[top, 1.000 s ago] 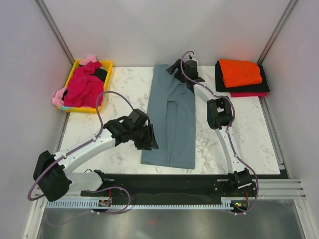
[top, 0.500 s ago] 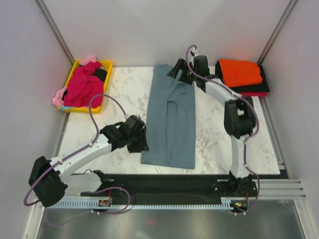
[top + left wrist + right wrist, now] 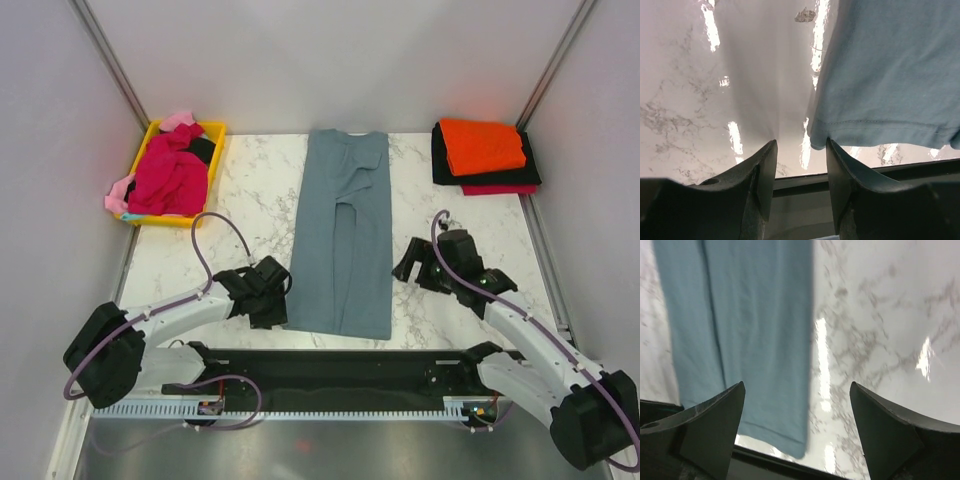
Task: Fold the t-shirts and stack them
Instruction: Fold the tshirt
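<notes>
Blue-grey t-shirt (image 3: 342, 240) is lying mid-table, folded narrow, long axis running near-far. Left gripper (image 3: 272, 303) is sitting at its near-left hem corner, jaws apart, gripping nothing. Right gripper (image 3: 410, 266) is hovering just right of the near-right edge, spread wide, empty. Left's nearer.

The long slate blue-grey t-shirt (image 3: 342, 250) is soft matt cloth with a stitched hem. The white marble-patterned desk (image 3: 255, 175) is smooth and glossy. The yellow rectangular tray (image 3: 216, 130) looks plastic.
</notes>
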`<action>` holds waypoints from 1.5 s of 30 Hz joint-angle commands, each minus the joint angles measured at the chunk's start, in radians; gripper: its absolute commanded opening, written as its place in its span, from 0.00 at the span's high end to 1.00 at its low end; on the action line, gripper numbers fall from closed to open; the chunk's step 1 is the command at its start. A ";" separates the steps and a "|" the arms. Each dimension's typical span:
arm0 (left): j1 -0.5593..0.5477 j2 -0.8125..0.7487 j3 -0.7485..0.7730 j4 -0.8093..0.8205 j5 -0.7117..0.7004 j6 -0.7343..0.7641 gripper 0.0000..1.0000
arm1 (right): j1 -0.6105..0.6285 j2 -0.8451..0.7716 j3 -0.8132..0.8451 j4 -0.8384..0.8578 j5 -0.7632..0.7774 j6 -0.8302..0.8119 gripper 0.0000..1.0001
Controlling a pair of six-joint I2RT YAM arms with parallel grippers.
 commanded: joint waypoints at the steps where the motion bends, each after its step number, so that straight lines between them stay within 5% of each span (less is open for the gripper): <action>1: 0.002 0.001 -0.031 0.149 0.019 -0.017 0.48 | 0.033 -0.064 -0.060 -0.112 0.024 0.038 0.07; 8: 0.002 0.027 -0.106 0.279 0.081 -0.045 0.51 | 0.174 -0.150 -0.225 -0.074 -0.019 0.188 0.09; 13: -0.010 -0.008 -0.140 0.303 0.101 -0.070 0.62 | 0.358 -0.127 -0.234 -0.073 0.052 0.275 0.11; 18: -0.012 -0.042 -0.151 0.305 0.108 -0.073 0.77 | 0.461 -0.089 -0.287 0.001 0.083 0.346 0.37; 27: -0.018 -0.067 -0.171 0.303 0.127 -0.076 0.87 | 0.556 -0.085 -0.344 0.019 0.138 0.430 0.44; 37: -0.052 -0.082 -0.165 0.302 0.139 -0.096 0.98 | 0.567 -0.090 -0.340 0.001 0.152 0.420 1.00; 45: -0.257 -0.114 -0.018 0.132 0.029 -0.195 0.98 | 0.574 -0.231 -0.174 -0.287 0.250 0.400 1.00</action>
